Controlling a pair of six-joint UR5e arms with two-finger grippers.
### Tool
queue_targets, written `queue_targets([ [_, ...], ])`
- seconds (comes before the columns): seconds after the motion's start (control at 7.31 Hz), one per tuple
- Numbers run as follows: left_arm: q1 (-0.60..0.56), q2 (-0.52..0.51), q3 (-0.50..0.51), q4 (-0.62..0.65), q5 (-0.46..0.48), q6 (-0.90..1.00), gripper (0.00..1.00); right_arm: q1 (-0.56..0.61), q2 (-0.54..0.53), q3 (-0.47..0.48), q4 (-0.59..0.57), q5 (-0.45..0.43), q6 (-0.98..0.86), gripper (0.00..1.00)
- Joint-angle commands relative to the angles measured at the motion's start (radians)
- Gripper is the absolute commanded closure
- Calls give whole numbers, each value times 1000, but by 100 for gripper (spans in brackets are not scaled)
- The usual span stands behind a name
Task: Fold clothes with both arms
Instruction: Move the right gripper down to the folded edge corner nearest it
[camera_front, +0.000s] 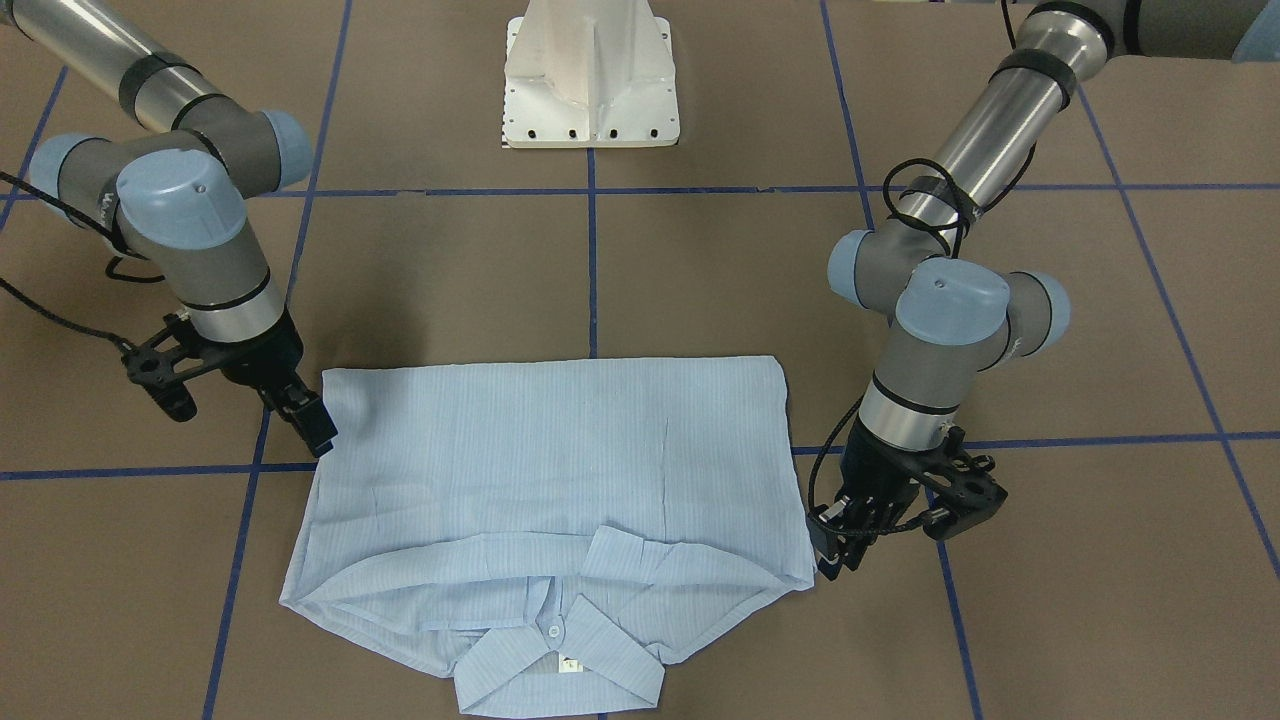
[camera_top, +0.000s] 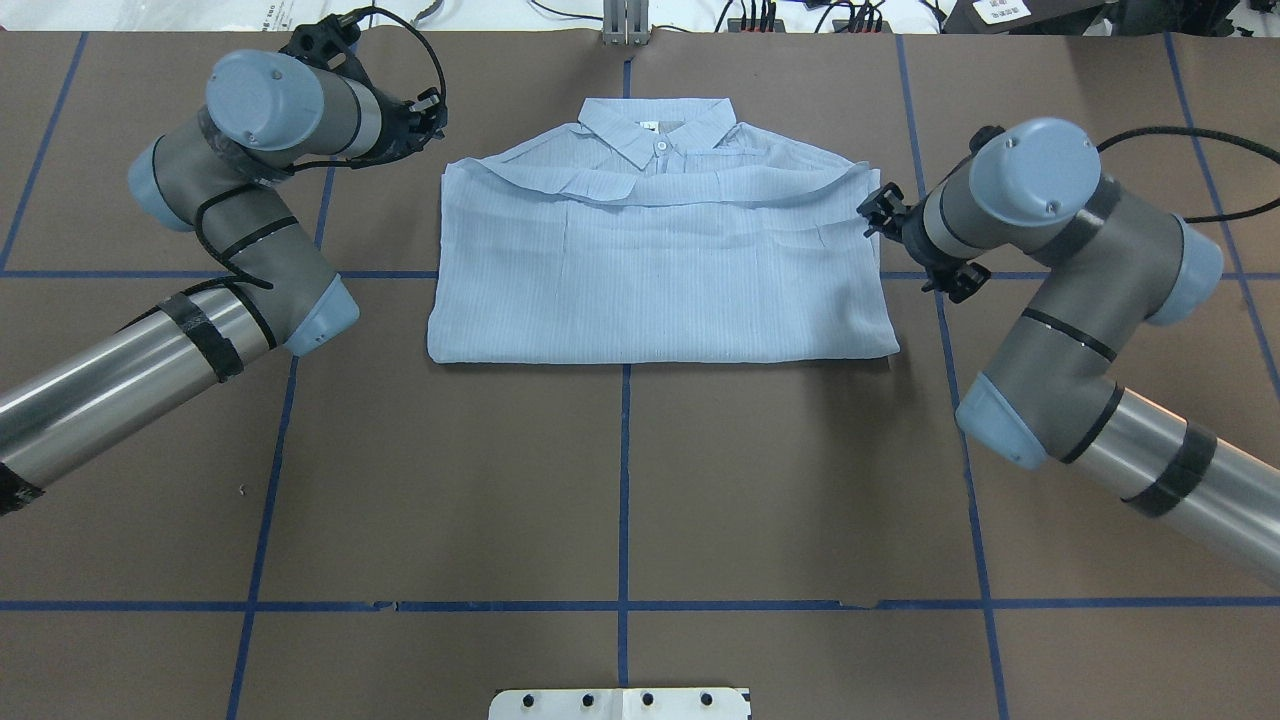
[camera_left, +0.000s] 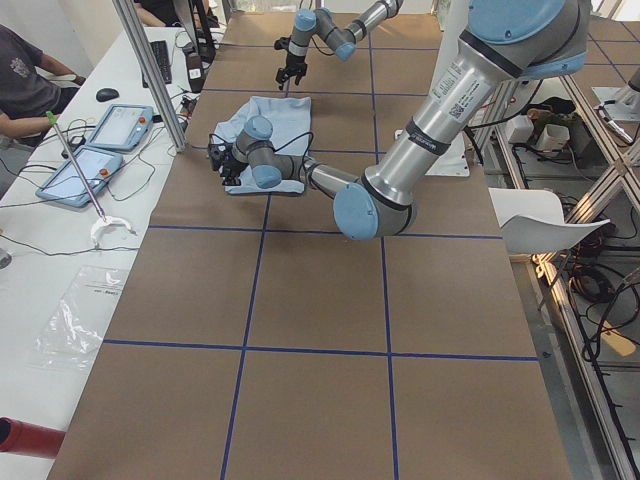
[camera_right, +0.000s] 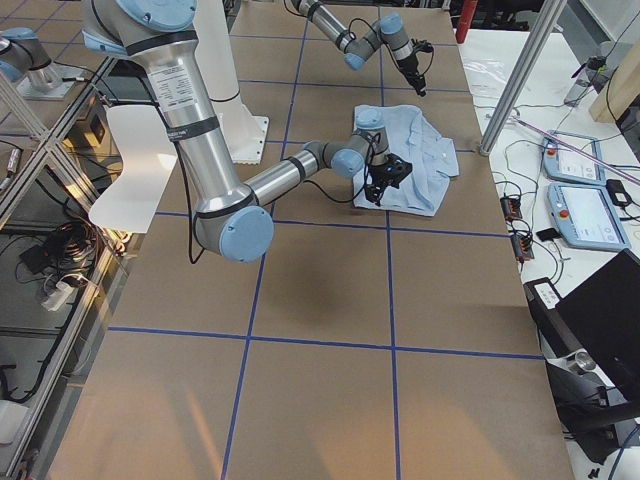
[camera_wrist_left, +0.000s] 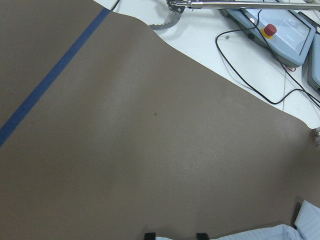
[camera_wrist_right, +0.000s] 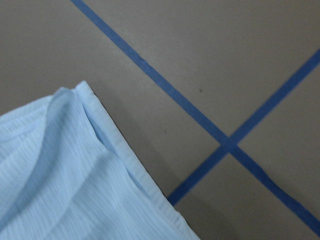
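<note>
The collar (camera_front: 560, 668) of the light-blue shirt (camera_front: 560, 450) lies nearest, buttoned, with its white tag showing. The shirt is folded flat between the two pincers. The left gripper (camera_front: 828, 552) hangs just beside the shirt's shoulder edge. Its wrist view shows two fingertips (camera_wrist_left: 149, 236) set apart, with the cloth's edge close by. The right gripper (camera_front: 312, 425) is at the folded corner far from the collar, and it is wide open. Under both is the brown table (camera_front: 720, 290), crossed by blue tape lines (camera_front: 592, 270). The white pedestal (camera_front: 590, 80) stands beyond.
</note>
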Motion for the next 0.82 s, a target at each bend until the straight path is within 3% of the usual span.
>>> queue_targets([
  [0.0, 0, 8, -10, 0, 0, 0, 62, -83, -51, 44, 2, -1, 101, 0],
  [0.27, 0, 8, -10, 1, 1, 0, 62, -101, -65, 34, 0, -1, 102, 0],
  [0.41, 0, 10, -12, 6, 0, 0, 62, -106, -60, 31, 0, -2, 102, 17],
  [0.55, 0, 10, -23, 10, 0, 0, 62, -106, -57, 25, -1, -4, 102, 46],
  [0.68, -2, 12, -27, 12, 0, 0, 62, -106, -58, 23, -1, -2, 110, 84],
])
